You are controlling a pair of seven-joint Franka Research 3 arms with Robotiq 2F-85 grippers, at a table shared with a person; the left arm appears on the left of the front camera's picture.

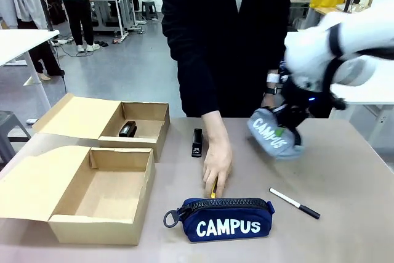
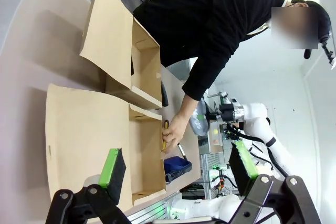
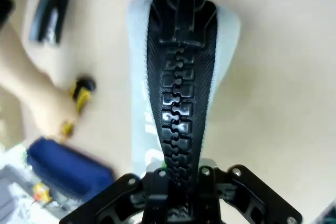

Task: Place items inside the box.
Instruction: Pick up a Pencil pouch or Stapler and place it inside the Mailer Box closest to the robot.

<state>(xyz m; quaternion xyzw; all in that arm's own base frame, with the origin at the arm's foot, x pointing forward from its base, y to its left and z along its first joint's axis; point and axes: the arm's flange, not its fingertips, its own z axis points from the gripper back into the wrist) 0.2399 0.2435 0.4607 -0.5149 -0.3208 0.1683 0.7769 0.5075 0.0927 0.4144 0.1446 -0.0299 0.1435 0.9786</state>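
Observation:
My right gripper (image 1: 288,122) is shut on the grey "CAMPUS" pouch (image 1: 275,135) and holds it tilted above the table's right side. In the right wrist view the grey pouch (image 3: 181,77) shows its black zip, clamped in the gripper (image 3: 178,177). The navy pouch (image 1: 225,218) lies at the front middle. A person's hand (image 1: 217,163) rests on the yellow utility knife (image 1: 213,190). One black stapler (image 1: 197,142) lies on the table and another black stapler (image 1: 127,129) sits in the far box (image 1: 154,143). The pen (image 1: 294,203) lies right of the navy pouch. My left gripper (image 2: 177,166) is open, high and off to the side.
The near open box (image 1: 61,229) at the front left holds nothing; its lid flap lies out to the left. The person stands at the far edge, arm reaching over the middle. Bare tabletop (image 1: 345,177) lies under and to the right of the lifted pouch.

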